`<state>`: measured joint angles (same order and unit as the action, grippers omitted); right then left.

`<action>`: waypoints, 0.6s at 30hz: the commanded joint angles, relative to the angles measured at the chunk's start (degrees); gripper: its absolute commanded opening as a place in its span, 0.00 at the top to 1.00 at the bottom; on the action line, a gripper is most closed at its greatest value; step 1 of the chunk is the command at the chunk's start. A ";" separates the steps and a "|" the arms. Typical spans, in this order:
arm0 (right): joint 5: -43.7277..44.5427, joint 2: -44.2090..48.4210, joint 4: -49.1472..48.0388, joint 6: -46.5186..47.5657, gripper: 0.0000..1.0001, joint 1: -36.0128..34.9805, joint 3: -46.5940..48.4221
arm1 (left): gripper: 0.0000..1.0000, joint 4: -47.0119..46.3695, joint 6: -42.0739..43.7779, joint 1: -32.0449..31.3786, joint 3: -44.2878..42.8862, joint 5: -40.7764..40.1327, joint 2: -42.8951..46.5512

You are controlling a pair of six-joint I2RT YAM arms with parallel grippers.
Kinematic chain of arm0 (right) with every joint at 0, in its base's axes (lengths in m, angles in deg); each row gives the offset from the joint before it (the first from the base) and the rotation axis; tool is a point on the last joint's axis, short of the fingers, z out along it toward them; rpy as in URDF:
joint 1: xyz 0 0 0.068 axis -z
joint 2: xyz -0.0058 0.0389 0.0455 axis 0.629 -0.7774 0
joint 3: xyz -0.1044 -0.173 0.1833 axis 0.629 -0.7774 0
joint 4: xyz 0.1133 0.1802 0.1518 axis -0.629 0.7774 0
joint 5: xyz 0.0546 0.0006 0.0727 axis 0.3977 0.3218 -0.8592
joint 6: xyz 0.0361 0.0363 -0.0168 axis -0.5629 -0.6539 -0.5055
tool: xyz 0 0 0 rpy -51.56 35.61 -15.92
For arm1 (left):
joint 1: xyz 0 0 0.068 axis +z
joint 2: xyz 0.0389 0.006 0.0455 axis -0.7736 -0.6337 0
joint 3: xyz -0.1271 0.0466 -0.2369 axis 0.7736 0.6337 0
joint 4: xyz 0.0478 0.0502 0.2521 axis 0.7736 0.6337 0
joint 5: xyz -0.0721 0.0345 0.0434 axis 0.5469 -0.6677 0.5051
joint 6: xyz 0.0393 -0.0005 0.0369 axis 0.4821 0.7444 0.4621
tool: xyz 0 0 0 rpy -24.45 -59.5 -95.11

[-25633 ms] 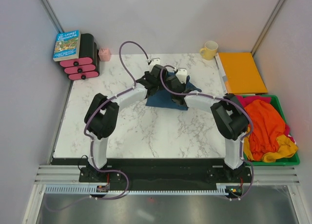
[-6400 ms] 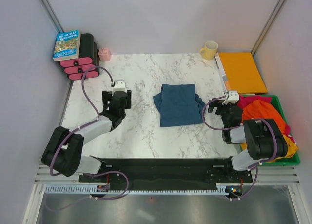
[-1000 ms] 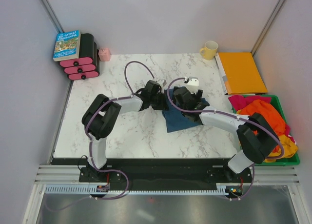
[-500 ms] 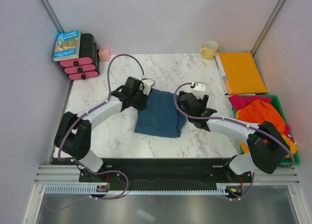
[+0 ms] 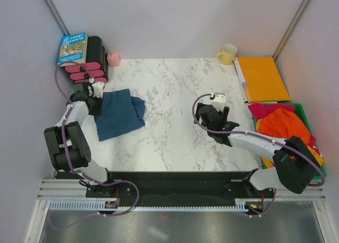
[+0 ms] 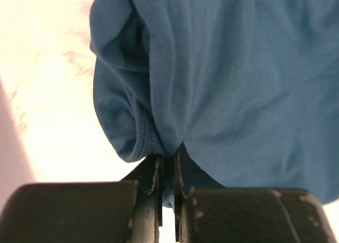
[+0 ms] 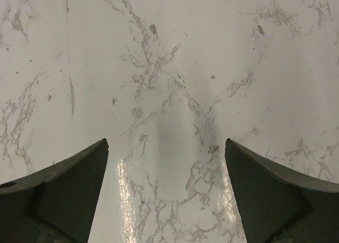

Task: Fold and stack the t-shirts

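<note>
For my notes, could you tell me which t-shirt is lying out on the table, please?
The teal-blue t-shirt, pinched by the left end effector; the other t-shirts are heaped in the green bin.

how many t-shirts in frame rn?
4: teal-blue t-shirt on the table, left side, pinched by the left gripper; orange t-shirt, pink t-shirt and yellow t-shirt heaped in the green bin at right. More may lie buried under that heap.

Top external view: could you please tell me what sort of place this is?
Probably a robot test cell: partition walls, two arms bolted to a rail at the marble table, t-shirts in a green bin.
</note>
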<state>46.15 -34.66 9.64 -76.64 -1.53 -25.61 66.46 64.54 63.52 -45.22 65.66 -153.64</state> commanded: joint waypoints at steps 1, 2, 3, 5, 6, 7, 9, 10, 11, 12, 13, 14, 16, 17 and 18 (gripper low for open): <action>-0.62 2.36 -1.67 -0.83 0.02 -0.27 -0.67 | 0.98 -3.04 11.12 4.99 -1.99 0.67 -4.37; -0.71 2.54 -1.67 -0.92 0.02 -0.18 -1.02 | 0.98 -3.57 12.01 5.78 -2.08 0.15 -4.90; -0.63 2.63 -1.67 -1.00 0.02 -0.18 -1.20 | 0.98 -4.27 12.98 7.18 -2.69 -0.38 -5.77; -0.71 2.80 -1.67 -1.00 0.02 -0.27 -1.81 | 0.98 -4.71 15.88 8.68 -3.83 -0.82 -6.31; -0.80 2.98 -1.67 -1.09 0.02 -0.18 -1.90 | 0.98 -4.89 16.84 10.00 -4.28 -0.83 -6.74; -0.80 2.72 -1.67 -1.18 0.02 -0.18 -2.16 | 0.98 -5.24 19.38 10.53 -4.63 -1.00 -6.84; -0.98 2.28 -1.67 -1.36 0.02 -0.18 -2.43 | 0.98 -6.81 21.94 11.59 -5.16 -2.05 -7.10; -1.41 2.01 -1.76 -1.44 0.02 -0.09 -2.51 | 0.98 -7.70 25.08 11.77 -5.16 -2.58 -7.10; -1.59 1.32 -3.32 -1.71 0.02 -0.18 -2.52 | 0.98 -8.66 26.77 12.03 -5.07 -3.19 -7.10; -1.77 1.05 -3.51 -1.97 0.02 -0.27 -2.43 | 0.98 -10.59 29.74 12.21 -5.16 -3.72 -7.19; -2.12 0.70 -3.78 -2.06 0.02 -0.27 -2.43 | 0.98 -11.21 31.08 12.47 -5.77 -3.81 -7.28; -2.21 0.52 -3.87 -2.41 0.02 -0.36 -2.34 | 0.98 -11.74 31.96 13.17 -6.38 -3.81 -7.54; -2.21 -0.01 -4.04 -2.59 0.02 -0.71 -2.43 | 0.98 -11.83 33.81 13.70 -8.49 -3.99 -8.41; -2.12 -0.10 -4.13 -2.67 0.02 -0.88 -2.43 | 0.98 -11.92 34.34 14.40 -8.94 -3.90 -8.85; -2.12 -0.36 -4.22 -2.68 0.02 -0.80 -2.51 | 0.98 -11.92 35.56 14.75 -9.37 -3.90 -9.21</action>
<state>44.47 -34.23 7.93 -77.93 -1.84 -27.68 59.23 90.99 76.66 -50.20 62.98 -161.50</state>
